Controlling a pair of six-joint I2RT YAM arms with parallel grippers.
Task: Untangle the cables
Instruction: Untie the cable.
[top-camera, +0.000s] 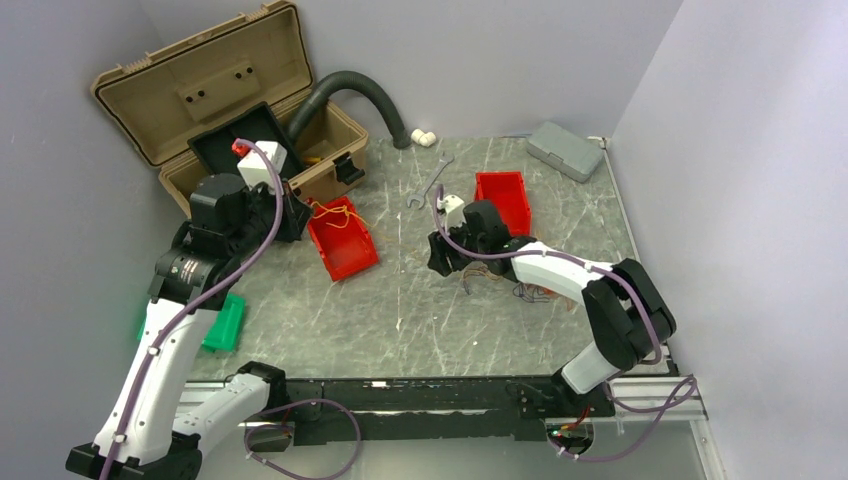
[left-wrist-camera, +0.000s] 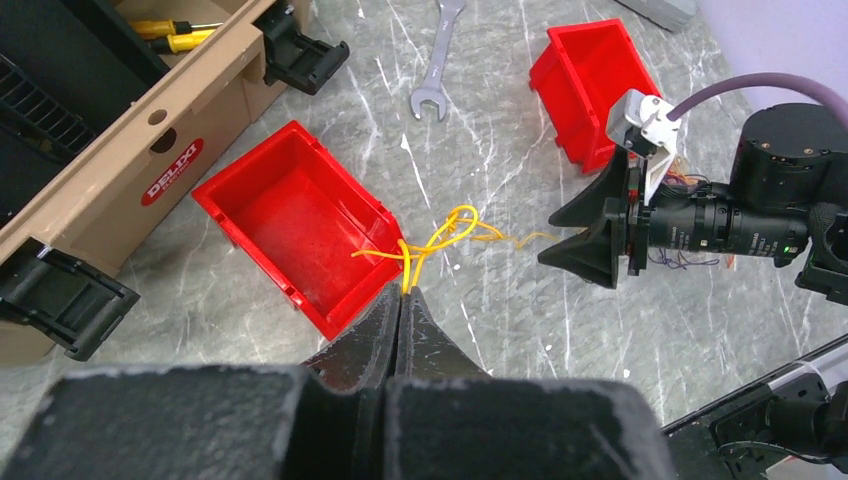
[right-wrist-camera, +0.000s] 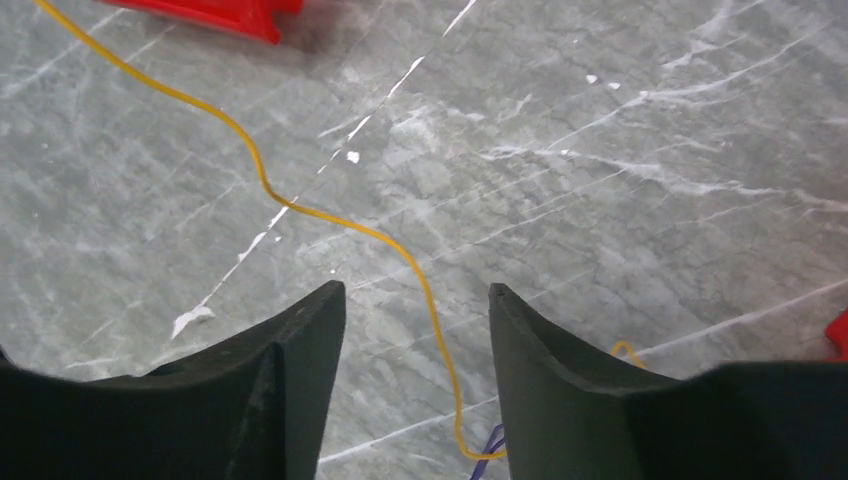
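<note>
My left gripper (left-wrist-camera: 403, 292) is shut on a thin yellow wire (left-wrist-camera: 455, 225) that loops just past the corner of a red bin (left-wrist-camera: 290, 210). In the top view this left gripper (top-camera: 303, 212) hovers at the bin's far end. The rest of the cables (top-camera: 530, 290), orange and purple strands, lie partly hidden under my right forearm. My right gripper (right-wrist-camera: 415, 290) is open low over the table. An orange strand (right-wrist-camera: 260, 175) runs between its fingers without touching them, beside a bit of purple wire (right-wrist-camera: 490, 445). The left wrist view also shows the right gripper (left-wrist-camera: 560, 237) with its jaws spread.
A second red bin (top-camera: 505, 195) stands behind the right gripper, with a wrench (top-camera: 430, 180) to its left. An open tan toolbox (top-camera: 200, 90) and a grey hose (top-camera: 350, 85) fill the back left. At the back right is a grey case (top-camera: 565, 150), and a green object (top-camera: 225, 325) lies at the left edge.
</note>
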